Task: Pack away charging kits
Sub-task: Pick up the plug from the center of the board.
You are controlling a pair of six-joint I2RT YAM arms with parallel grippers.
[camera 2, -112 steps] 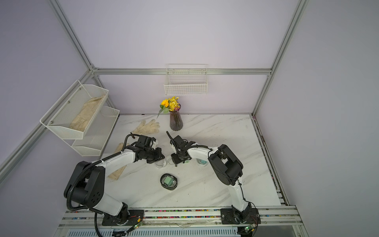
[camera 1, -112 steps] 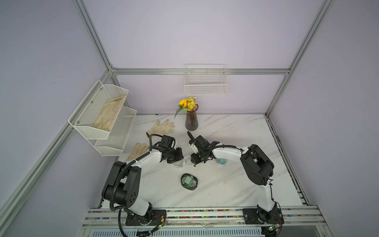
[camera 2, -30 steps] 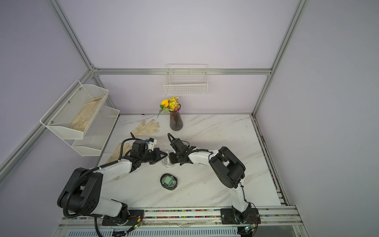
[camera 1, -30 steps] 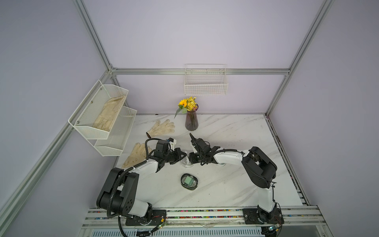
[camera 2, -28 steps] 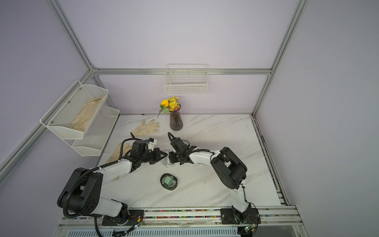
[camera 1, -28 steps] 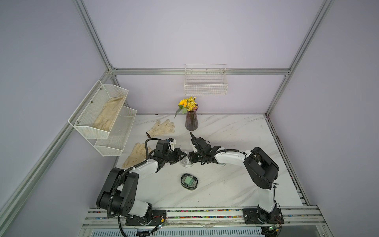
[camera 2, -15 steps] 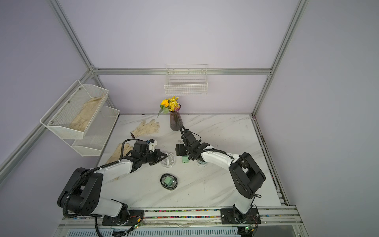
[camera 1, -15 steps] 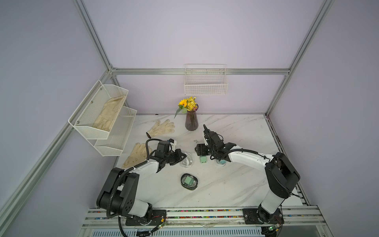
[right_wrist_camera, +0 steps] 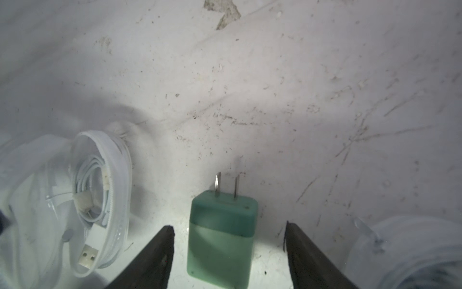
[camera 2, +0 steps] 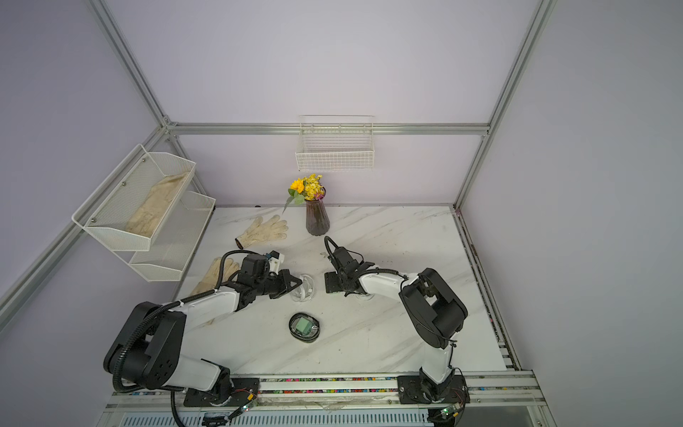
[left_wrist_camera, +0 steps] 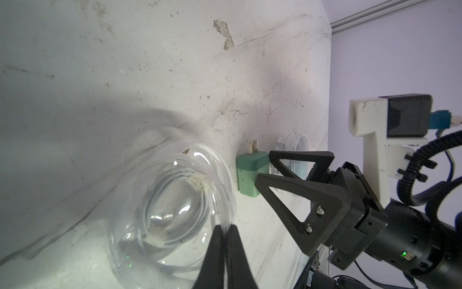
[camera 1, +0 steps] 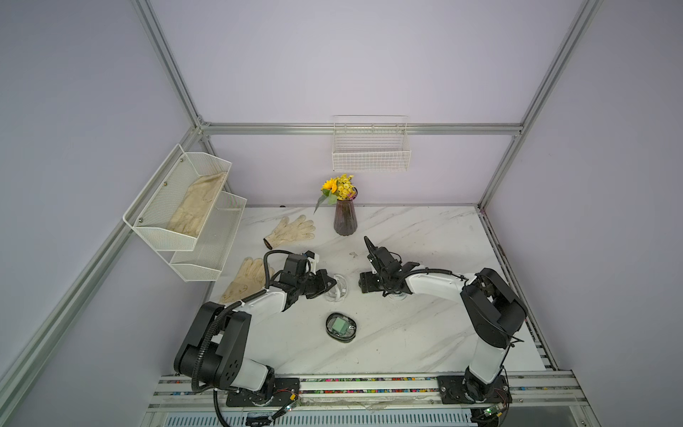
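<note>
Roughly, the packing is sitting about a third of the way along. Low in the middle of both top views, the black-rimmed case [camera 1: 341,327] is lying alone on the table [camera 1: 425,332] with a green square showing through its lid. That kit is looking packed, though whether it is fastened is too small to tell. The second kit is being worked on at the centre of the frame. The left gripper [left_wrist_camera: 226,229] is pinching tight on the rim of the clear case [left_wrist_camera: 117,237], tilting it open, and the cable [left_wrist_camera: 152,200] is lying coiled inside. The green charger [right_wrist_camera: 222,235] is lying flat on the table just beside that case, not yet in it. The right gripper [right_wrist_camera: 228,224] is standing wide apart, one jaw on each side of the charger with a gap to both, gripping nothing. A third case [left_wrist_camera: 302,142] is sitting just past the charger, partly under the right arm in the top views, with what is looking like a blue charger [left_wrist_camera: 297,166] inside. I cannot tell whether its cable is in or its lid closed. By my judgement, what is remaining is grasping the green charger, dropping it into the clear case, closing that, and checking the third.
</note>
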